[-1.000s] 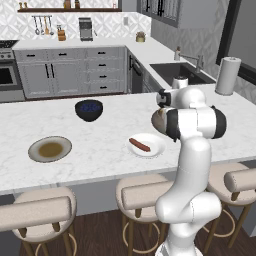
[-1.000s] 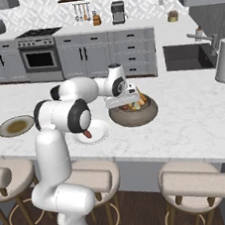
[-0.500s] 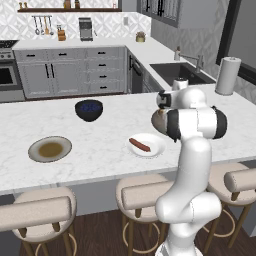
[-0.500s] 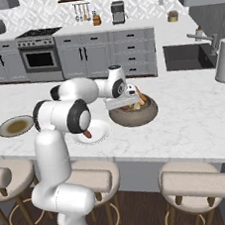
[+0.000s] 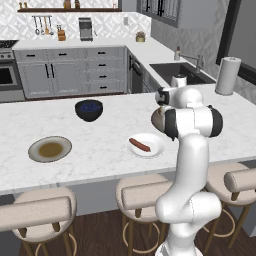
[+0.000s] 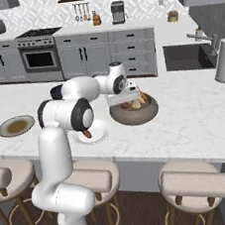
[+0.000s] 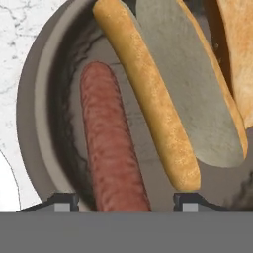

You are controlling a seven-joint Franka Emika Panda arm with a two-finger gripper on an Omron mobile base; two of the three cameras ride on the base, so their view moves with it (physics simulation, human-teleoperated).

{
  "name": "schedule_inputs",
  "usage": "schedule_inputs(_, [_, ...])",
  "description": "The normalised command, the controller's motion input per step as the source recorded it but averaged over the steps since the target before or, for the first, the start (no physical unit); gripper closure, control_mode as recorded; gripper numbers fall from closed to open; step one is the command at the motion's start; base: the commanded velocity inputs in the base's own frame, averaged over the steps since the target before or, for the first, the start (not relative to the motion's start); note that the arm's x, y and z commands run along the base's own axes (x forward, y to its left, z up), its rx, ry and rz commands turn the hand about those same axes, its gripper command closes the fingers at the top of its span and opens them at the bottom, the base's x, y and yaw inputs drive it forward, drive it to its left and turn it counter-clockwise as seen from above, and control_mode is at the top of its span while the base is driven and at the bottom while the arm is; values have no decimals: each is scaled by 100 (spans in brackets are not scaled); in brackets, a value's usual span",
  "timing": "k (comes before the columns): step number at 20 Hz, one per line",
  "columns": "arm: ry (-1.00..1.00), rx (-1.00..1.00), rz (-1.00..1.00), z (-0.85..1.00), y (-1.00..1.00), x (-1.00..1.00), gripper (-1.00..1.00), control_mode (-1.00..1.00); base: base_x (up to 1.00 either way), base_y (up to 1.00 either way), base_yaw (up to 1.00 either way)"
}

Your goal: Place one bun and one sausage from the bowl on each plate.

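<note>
Sausage (image 7: 114,143) lay lengthwise in the brown-tan bowl (image 7: 37,99), running up from between the two dark fingertips (image 7: 63,201) at the bottom of the hand view. The gripper (image 7: 122,202) hung low inside the bowl with its jaws standing apart, one tip on either side of the sausage's near end; whether they actually pressed on it I could not tell, since the contact was hidden at the frame's edge. Just beside the sausage, a split bun (image 7: 168,94) lay at a slant with its pale cut face up (a second golden bun (image 7: 237,54) showed at the right edge).

From the right base view, the bowl (image 6: 134,113) sat on the marble island counter (image 6: 195,119) toward the middle of its width, and the gripper (image 6: 125,98) reached down over its near-left rim. The white plate (image 6: 89,133) lay just beside the bowl toward the stools' edge, carrying one sausage (image 6: 87,134), partly hidden by the arm. In the left base view that plate (image 5: 145,145) and its sausage (image 5: 139,145) were plain to see near the front edge. The grey-rimmed plate (image 5: 50,149) with the olive-brown centre sat well apart, toward the counter's left end. A glossy dark blue bowl (image 5: 89,109) stood farther back, between the two plates.
</note>
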Motion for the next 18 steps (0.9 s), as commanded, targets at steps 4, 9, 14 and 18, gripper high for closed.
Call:
schedule_inputs(4, [0, 0, 0, -1, 0, 0, 100, -100, 0, 0, 0])
schedule_inputs(9, [6, 0, 0, -14, -1, -2, 100, -100, 0, 0, 0])
schedule_inputs(14, [-3, 5, 0, 34, 4, -41, 100, -100, 0, 0, 0])
schedule_inputs(18, [-11, 8, 0, 64, 34, -83, 100, -100, 0, 0, 0])
